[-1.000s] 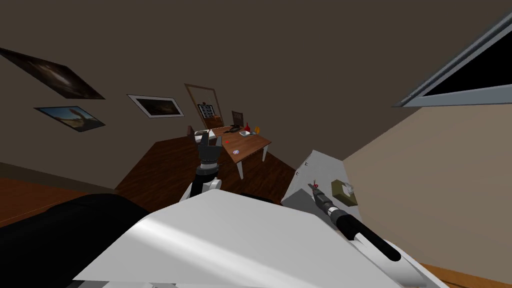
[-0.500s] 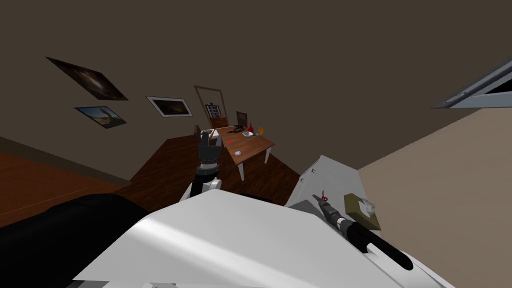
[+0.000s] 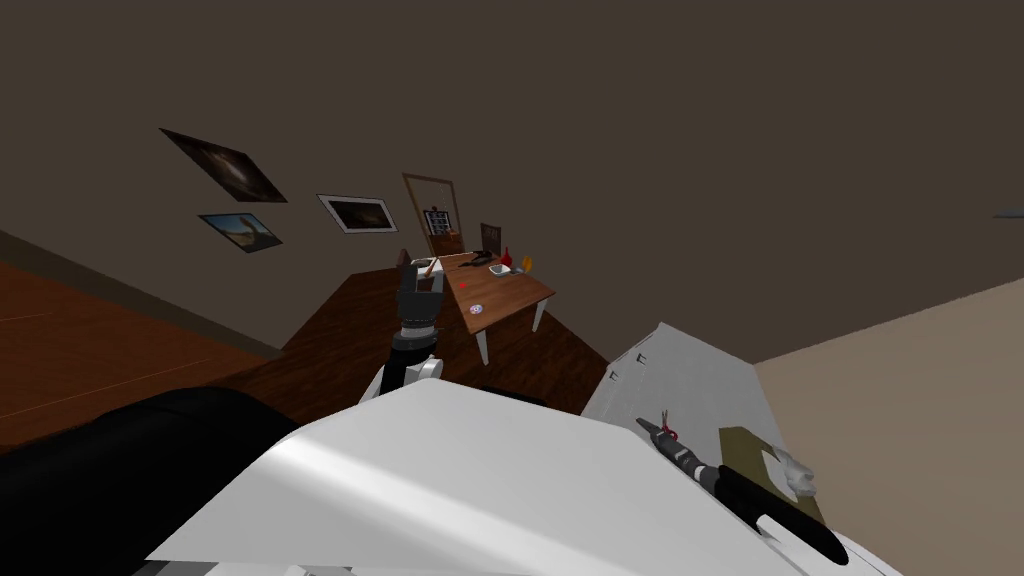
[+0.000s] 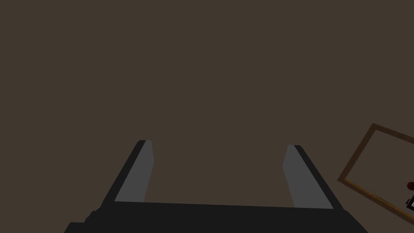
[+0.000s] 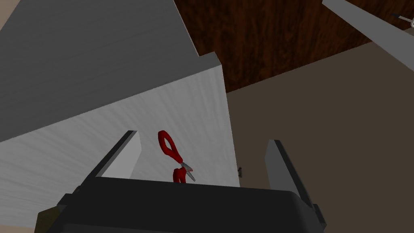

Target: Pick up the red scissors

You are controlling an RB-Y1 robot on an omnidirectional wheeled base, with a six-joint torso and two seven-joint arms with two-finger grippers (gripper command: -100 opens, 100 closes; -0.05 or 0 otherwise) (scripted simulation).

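Observation:
The red scissors (image 5: pixel 170 147) lie on the top of a white cabinet (image 5: pixel 81 133), blades in view and one handle partly hidden behind the gripper's body. My right gripper (image 5: pixel 203 137) is open, one finger on each side of the scissors, which lie nearer one finger. In the head view the scissors (image 3: pixel 668 433) show as a red speck at the tip of the right gripper (image 3: pixel 652 427), over the white cabinet (image 3: pixel 680 380) at the lower right. My left gripper (image 3: pixel 417 272) is raised in front of me, and the left wrist view shows its fingers (image 4: pixel 135 174) open and empty.
An olive tissue box (image 3: pixel 760 460) sits on the cabinet just beyond the right arm. A wooden table (image 3: pixel 510 295) with small items stands further off on the dark wood floor. A black bulk (image 3: pixel 100 470) lies at my lower left.
My head view has swung, so the cabinet and right arm slid toward the lower right and the window left the picture. The right gripper has stayed at the scissors.

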